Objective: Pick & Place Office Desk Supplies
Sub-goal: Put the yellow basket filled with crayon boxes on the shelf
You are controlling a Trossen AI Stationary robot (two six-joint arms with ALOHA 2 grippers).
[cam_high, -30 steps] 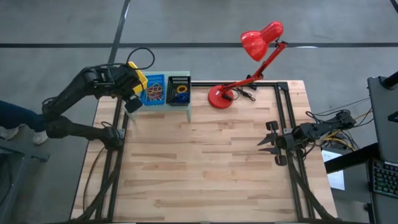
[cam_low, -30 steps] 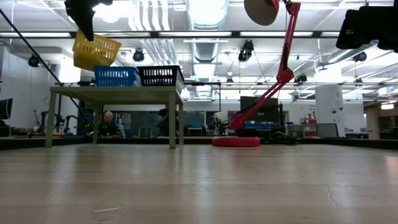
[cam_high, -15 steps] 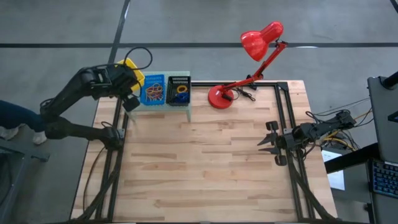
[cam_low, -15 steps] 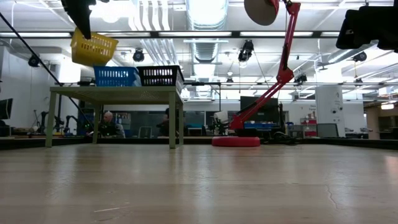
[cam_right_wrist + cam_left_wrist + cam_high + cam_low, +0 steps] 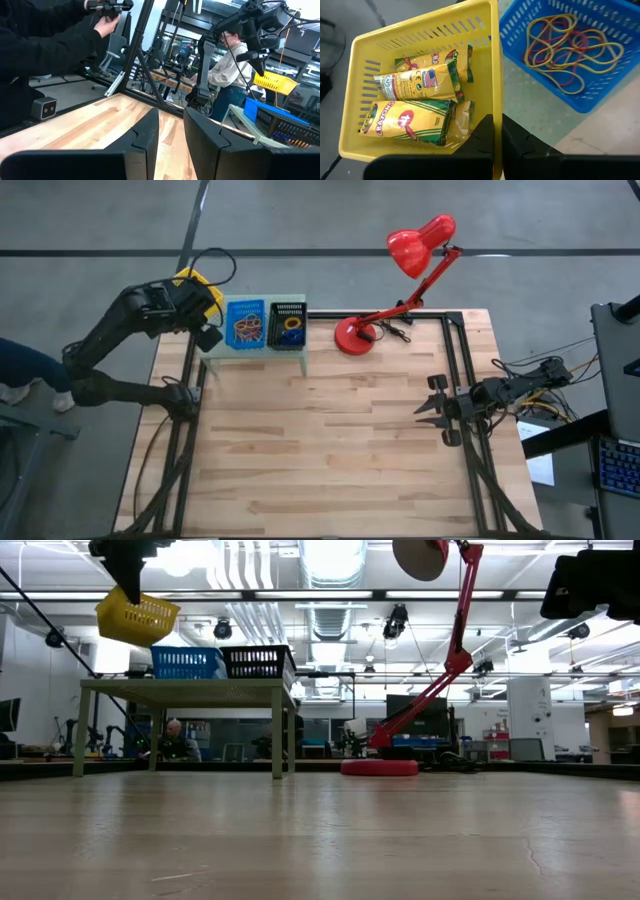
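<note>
High view: left pincer off the far-left corner of the wooden surface, clamped on the rim of a yellow slotted plastic basket, held in the air, tilted, just beside the pale green mesh shelf. Inside the basket: yellow crayon packets. On the shelf: blue plastic basket with rubber-band loops, black mesh basket beside it. Right pincer idle near the right edge, fingers partly apart, holding nothing.
</note>
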